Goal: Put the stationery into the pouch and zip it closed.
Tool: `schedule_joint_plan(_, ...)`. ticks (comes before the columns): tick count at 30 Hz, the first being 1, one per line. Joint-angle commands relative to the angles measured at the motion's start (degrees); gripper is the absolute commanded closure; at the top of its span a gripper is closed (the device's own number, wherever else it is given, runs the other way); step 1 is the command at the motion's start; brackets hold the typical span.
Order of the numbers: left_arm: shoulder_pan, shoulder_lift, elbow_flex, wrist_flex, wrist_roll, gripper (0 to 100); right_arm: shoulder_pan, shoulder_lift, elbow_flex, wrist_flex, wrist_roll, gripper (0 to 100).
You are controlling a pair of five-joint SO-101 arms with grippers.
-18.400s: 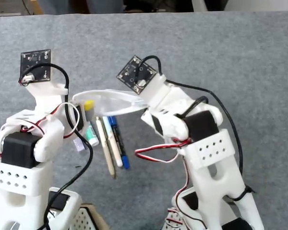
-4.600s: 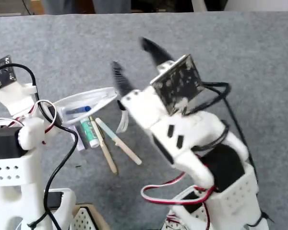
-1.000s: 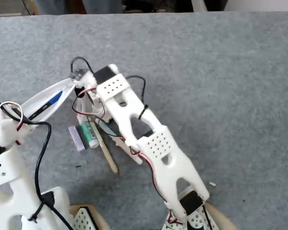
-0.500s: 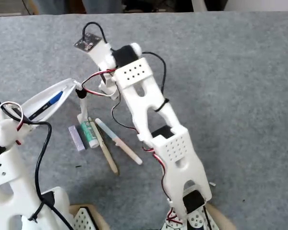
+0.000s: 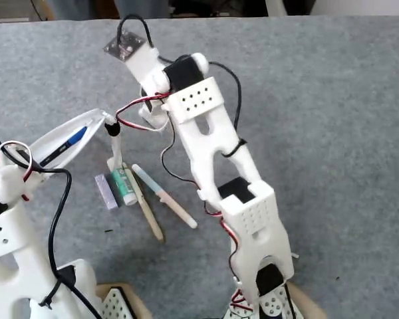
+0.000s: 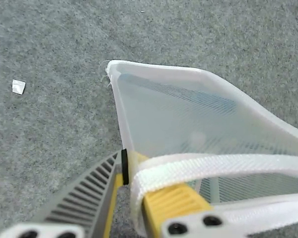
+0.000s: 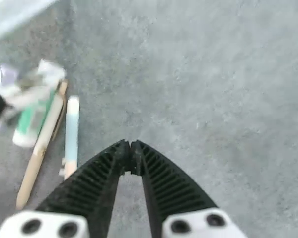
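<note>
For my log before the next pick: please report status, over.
Left claw shut on pouch, blue pen inside. Right claw shut, empty. Glue stick, pencil, white pen on table.

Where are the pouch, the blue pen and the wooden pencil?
pouch [image 5: 61, 135], high view, on its translucent wall beside the pen.
blue pen [image 5: 73, 138], high view, mid-barrel, inside the pouch.
wooden pencil [image 5: 145, 206], high view, middle of the shaft.
</note>
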Motion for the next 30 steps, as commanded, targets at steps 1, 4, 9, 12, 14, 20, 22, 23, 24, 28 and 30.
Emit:
schedule_joint_plan(1, -0.04, -0.35, -1.71, 0.26, -0.53, 97, -2.29, -2.15, 14.9, -0.35, 2.37, 96.2)
schedule_joint_plan(4, -0.04, -0.35, -1.71, 0.26, -0.53, 97, -3.87, -2.15, 27.12, -3.96, 4.48, 83.4)
schedule_joint_plan(9, -0.04, -0.35, -1.71, 0.26, -0.53, 97, -6.24, -2.77, 35.03, -10.2, 4.66, 75.4)
schedule_joint_plan(12, -0.04, -0.35, -1.71, 0.26, -0.53, 97, -9.05, -2.51, 36.53, -12.4, 4.66, 75.5)
schedule_joint_plan(14, -0.04, -0.35, -1.71, 0.26, -0.53, 97, -10.81, -2.59, 36.0, -12.92, 4.66, 75.4)
schedule_joint_plan(20, -0.04, -0.44, -1.71, 0.26, -0.53, 97, -13.98, -2.86, 32.84, -12.84, 4.22, 75.4)
schedule_joint_plan(22, -0.04, -0.53, -1.71, 0.26, -0.53, 97, -14.15, -2.86, 31.6, -12.66, 4.22, 75.4)
schedule_joint_plan(23, -0.04, -0.53, -1.71, 0.26, -0.53, 97, -14.15, -2.86, 30.81, -11.96, 4.22, 75.4)
schedule_joint_plan(24, -0.04, -0.53, -1.71, 0.26, -0.62, 97, -14.15, -2.86, 29.85, -11.16, 4.22, 75.4)
schedule_joint_plan(28, -0.04, -0.53, -1.71, 0.26, -0.62, 97, -14.24, -2.86, 25.89, -8.79, 4.22, 75.4)
schedule_joint_plan(30, -0.22, -0.62, -1.8, 0.26, -0.62, 97, -14.24, -2.51, 24.4, -8.88, 4.22, 75.4)
